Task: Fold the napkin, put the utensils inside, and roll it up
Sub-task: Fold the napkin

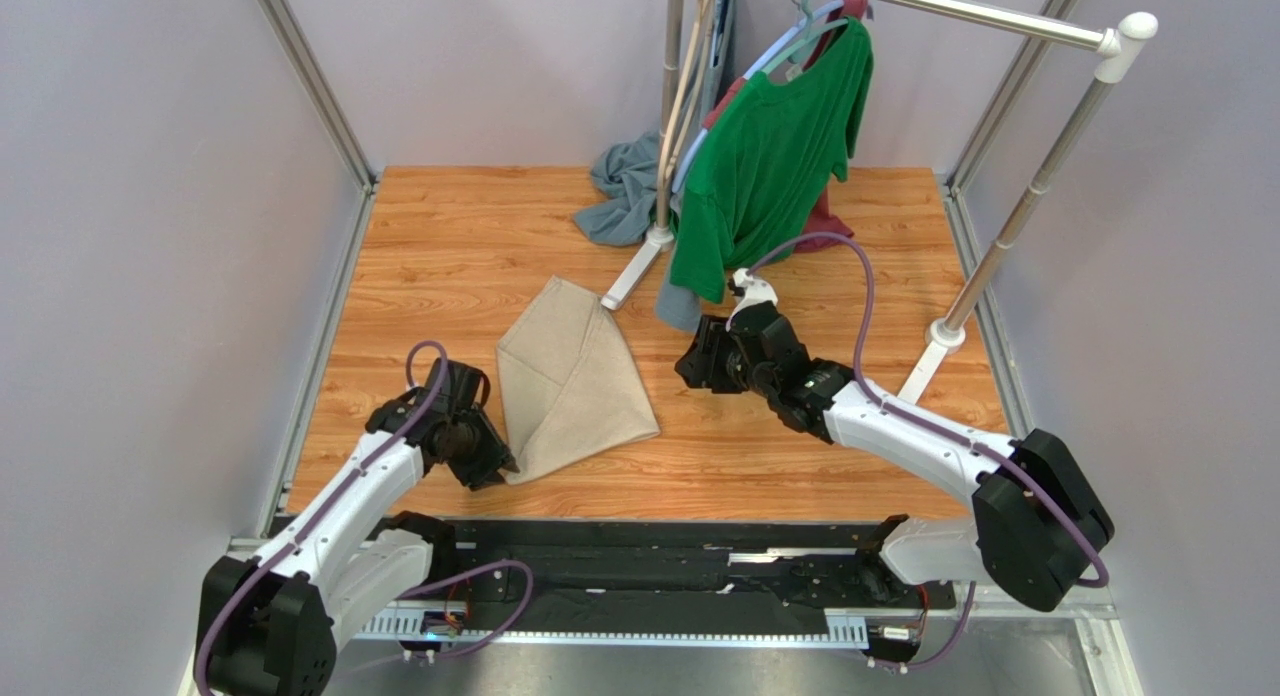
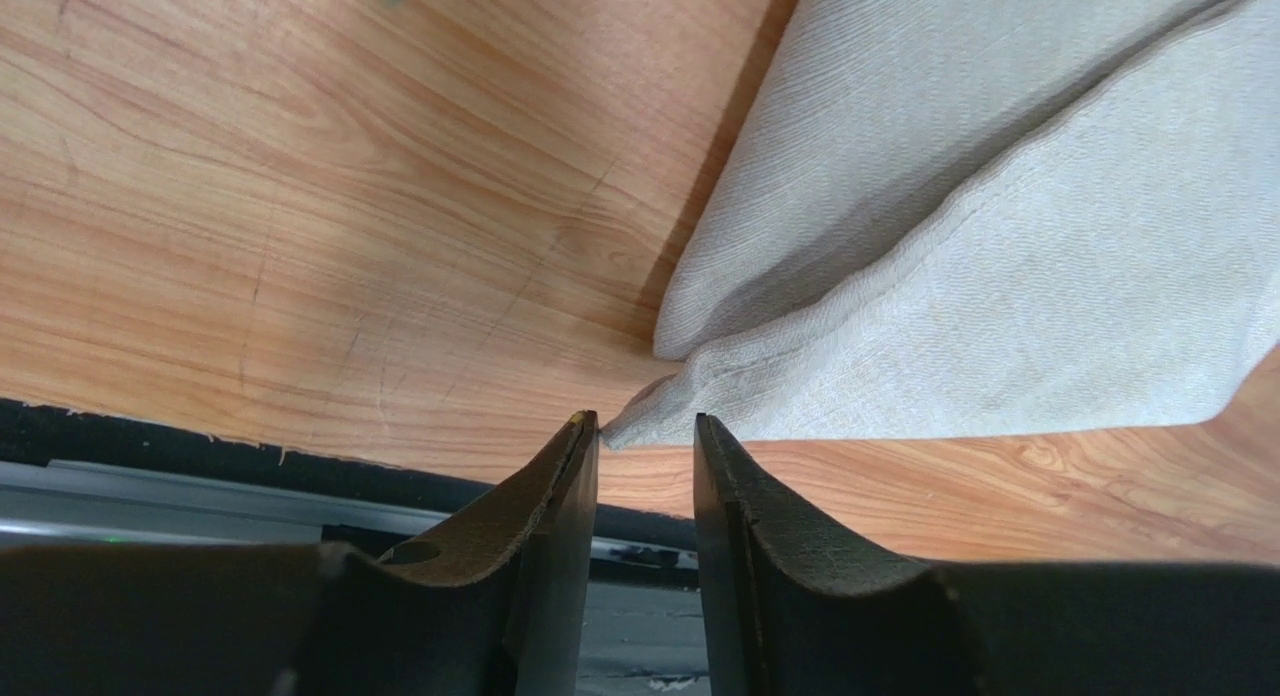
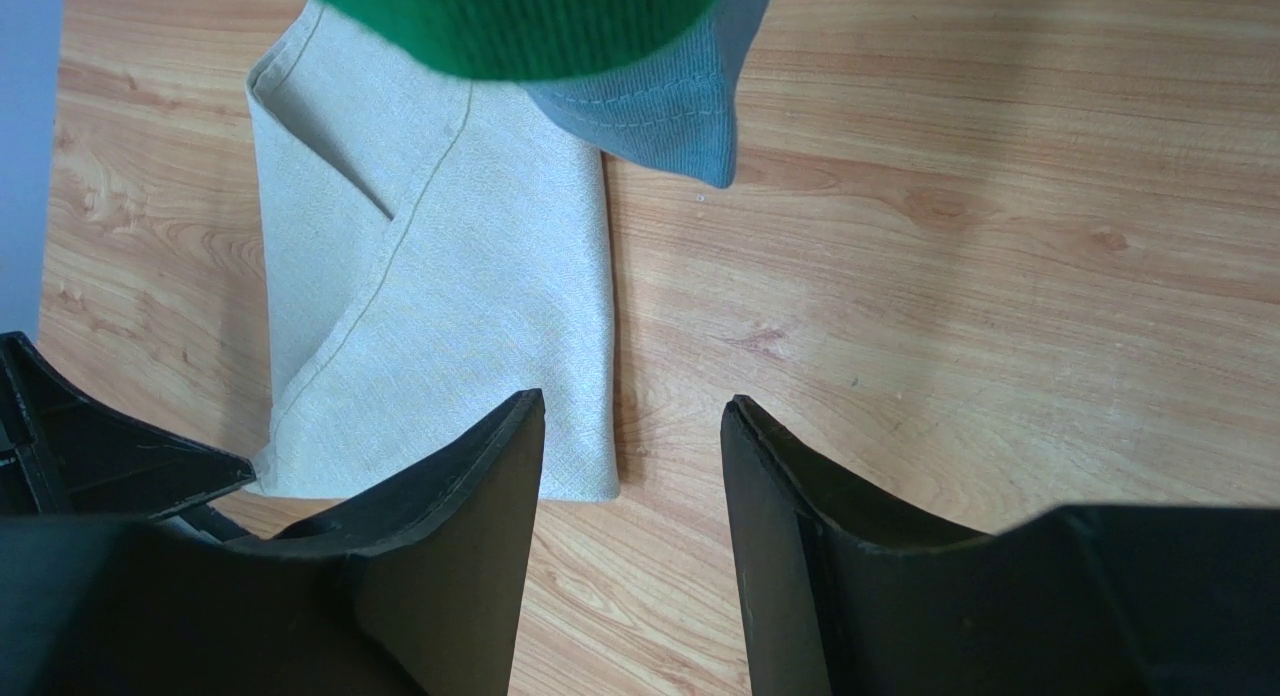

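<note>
**Left gripper (image 2: 646, 431).** The jaws stand a narrow gap apart and are not closed. One corner of the napkin (image 1: 574, 378) lies at the mouth of that gap. Its tip touches the inner edge of one of the fingers (image 2: 568, 471). Open space shows between the pads behind the tip, so no firm hold on the cloth is seen. From this corner the napkin spreads ahead and to the right of the gripper, flat on the wooden table (image 1: 451, 246). It is folded over on itself. Two layers are visible, and the hemmed edge of the upper layer runs away from the fingertips.

**Right gripper (image 3: 631, 419).** The jaws stand wide apart and hold nothing. The napkin's edge and bare table show between the fingers and directly ahead of them. The napkin lies ahead and to the left of this gripper. Its nearest edge is just beside the left-hand finger and apart from it. A green shirt (image 1: 774, 149) hangs above and ahead of the gripper from a metal rack (image 1: 1037, 201).

**Overhead position.** The napkin lies between the two grippers. The left gripper is at its near corner, and the right gripper is just off its opposite side without contact. A grey-blue cloth (image 1: 619, 186) is heaped at the foot of a rack pole, well beyond both grippers.
</note>
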You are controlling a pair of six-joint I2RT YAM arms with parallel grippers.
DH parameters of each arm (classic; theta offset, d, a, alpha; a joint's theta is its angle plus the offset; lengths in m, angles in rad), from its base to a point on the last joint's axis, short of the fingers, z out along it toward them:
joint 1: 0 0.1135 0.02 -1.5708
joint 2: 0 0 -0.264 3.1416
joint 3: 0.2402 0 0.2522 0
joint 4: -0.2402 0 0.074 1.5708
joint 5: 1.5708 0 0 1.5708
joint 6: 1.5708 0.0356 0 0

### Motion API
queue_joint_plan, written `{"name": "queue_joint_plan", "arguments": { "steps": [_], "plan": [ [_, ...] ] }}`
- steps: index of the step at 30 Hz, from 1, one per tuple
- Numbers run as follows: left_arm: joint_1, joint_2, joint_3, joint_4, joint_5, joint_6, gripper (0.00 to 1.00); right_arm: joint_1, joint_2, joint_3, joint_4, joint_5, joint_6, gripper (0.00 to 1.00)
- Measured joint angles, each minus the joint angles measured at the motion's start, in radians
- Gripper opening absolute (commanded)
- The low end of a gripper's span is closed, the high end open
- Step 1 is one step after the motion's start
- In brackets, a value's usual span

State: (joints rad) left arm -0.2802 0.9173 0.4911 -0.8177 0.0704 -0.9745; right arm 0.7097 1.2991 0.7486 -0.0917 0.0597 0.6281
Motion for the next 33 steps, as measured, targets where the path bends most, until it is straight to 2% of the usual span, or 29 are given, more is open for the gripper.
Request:
{"name": "queue_joint_plan", "arguments": {
  "steps": [5,12,18,23,28,32,33],
  "plan": [
    [0.0,-0.015,0.0,0.028,0.004,0.011,0.34,0.0,0.011,-0.003,0.017,-0.023,0.0,0.51],
    [0.0,-0.001,0.0,0.04,0.013,0.04,0.44,0.0,0.024,-0.018,0.03,-0.067,0.001,0.51],
    [0.0,0.093,0.005,0.043,0.03,0.073,0.42,0.0,0.024,-0.018,0.038,-0.077,0.003,0.51],
    [-0.001,0.101,0.01,0.044,0.025,0.088,0.38,0.0,0.024,-0.024,0.042,-0.079,0.003,0.51],
    [-0.001,0.074,0.01,0.045,0.021,0.095,0.31,0.0,0.025,-0.027,0.044,-0.082,0.003,0.51],
    [-0.001,0.046,0.01,0.06,0.023,0.101,0.15,0.0,0.038,-0.027,0.047,-0.092,0.003,0.51],
    [-0.001,0.045,0.01,0.063,0.023,0.105,0.07,0.0,0.043,-0.027,0.05,-0.095,0.003,0.51]
  ]
}}
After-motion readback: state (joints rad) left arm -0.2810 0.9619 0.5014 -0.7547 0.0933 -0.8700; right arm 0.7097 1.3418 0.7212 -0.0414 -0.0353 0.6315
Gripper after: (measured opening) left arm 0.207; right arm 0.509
